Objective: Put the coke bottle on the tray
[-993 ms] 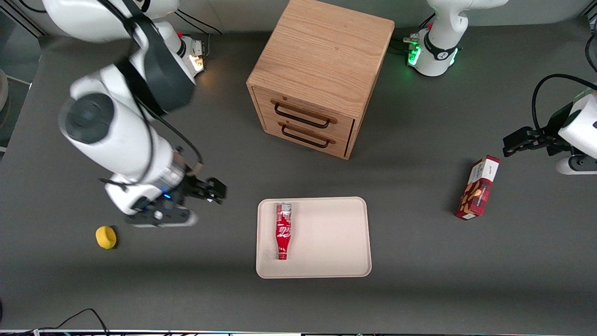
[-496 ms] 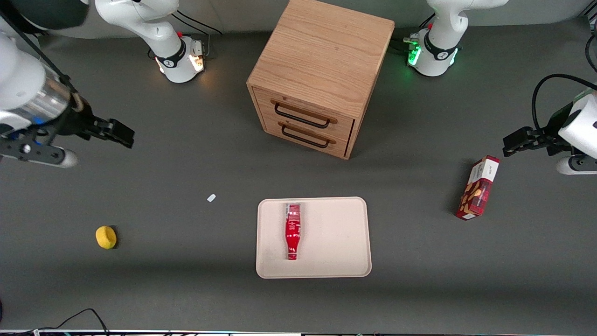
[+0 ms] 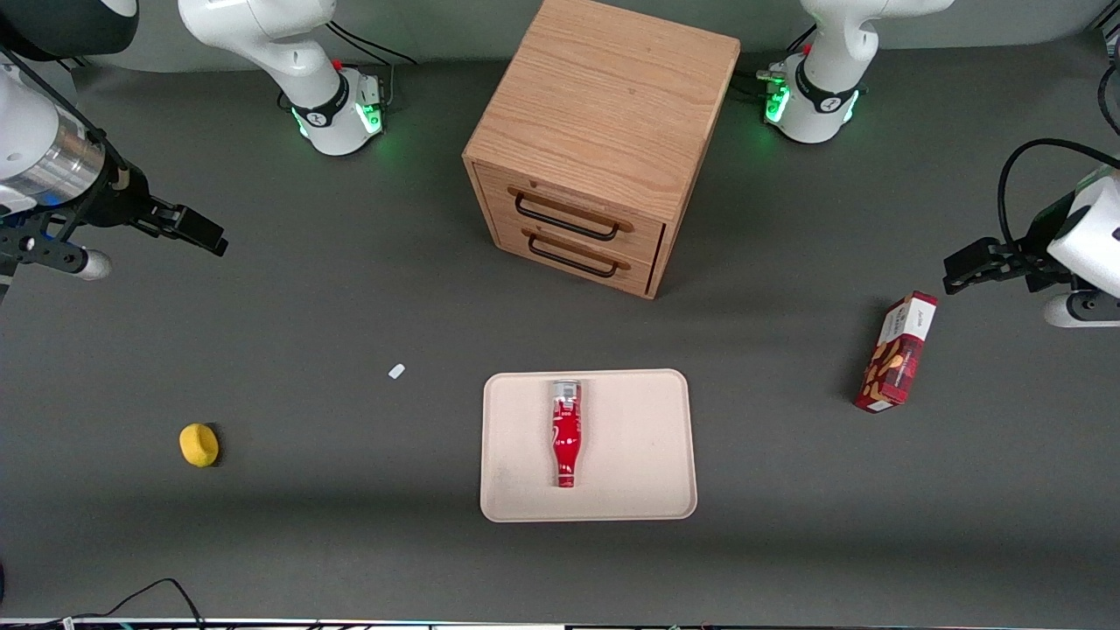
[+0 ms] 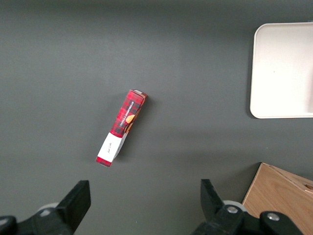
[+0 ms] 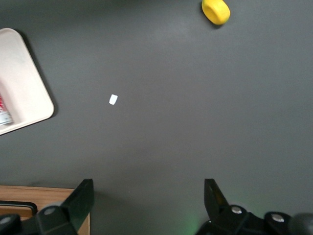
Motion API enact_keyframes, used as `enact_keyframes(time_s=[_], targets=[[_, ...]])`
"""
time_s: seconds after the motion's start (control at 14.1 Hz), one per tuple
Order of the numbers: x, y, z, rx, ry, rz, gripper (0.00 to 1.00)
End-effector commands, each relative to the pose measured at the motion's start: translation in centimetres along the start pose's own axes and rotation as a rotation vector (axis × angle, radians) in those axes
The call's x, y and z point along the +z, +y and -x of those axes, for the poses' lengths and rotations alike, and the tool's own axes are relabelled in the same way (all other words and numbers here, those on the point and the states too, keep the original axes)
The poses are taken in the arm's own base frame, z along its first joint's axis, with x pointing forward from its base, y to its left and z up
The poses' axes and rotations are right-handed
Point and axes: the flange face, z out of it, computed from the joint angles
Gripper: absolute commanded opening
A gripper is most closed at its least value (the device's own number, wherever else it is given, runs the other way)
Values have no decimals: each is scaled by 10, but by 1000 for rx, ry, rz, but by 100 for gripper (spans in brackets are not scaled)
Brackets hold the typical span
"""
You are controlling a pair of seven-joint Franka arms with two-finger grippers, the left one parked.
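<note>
Front view shows the right arm's gripper (image 3: 203,234) raised over the working arm's end of the table, well apart from everything it might handle and holding nothing. Its two fingers (image 5: 80,198) stand spread wide in the right wrist view, with bare dark table (image 3: 350,542) showing between them. Well away from the gripper, nearer to the front camera and toward the middle of the table, lies the tray (image 3: 639,437), flat and pale beige. The coke bottle (image 3: 565,433) rests on its side inside the tray, clear of the rim, with its silver-grey end pointing away from the front camera and its narrow red neck pointing toward it. A small white scrap (image 3: 396,371) sits on the table between the gripper and the tray, closer to the tray. A yellow object (image 3: 199,444) lies nearer to the front camera than the gripper, at the working arm's end. The wooden drawer cabinet (image 3: 604,140) stands above the tray in the front view, its two drawers shut. A red snack box (image 3: 896,353) lies far from the gripper, toward the parked arm's end of the table.
</note>
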Motion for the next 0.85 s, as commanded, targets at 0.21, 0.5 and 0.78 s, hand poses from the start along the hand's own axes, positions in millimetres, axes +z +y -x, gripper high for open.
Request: enact_keyframes(time_s=[0.21,0.5,0.78], targets=[[9,8,14,-13,-3,-25,100],[-6,5,8,-30,1,-22,100],[-14,11,0,-21,-4,-21,100]])
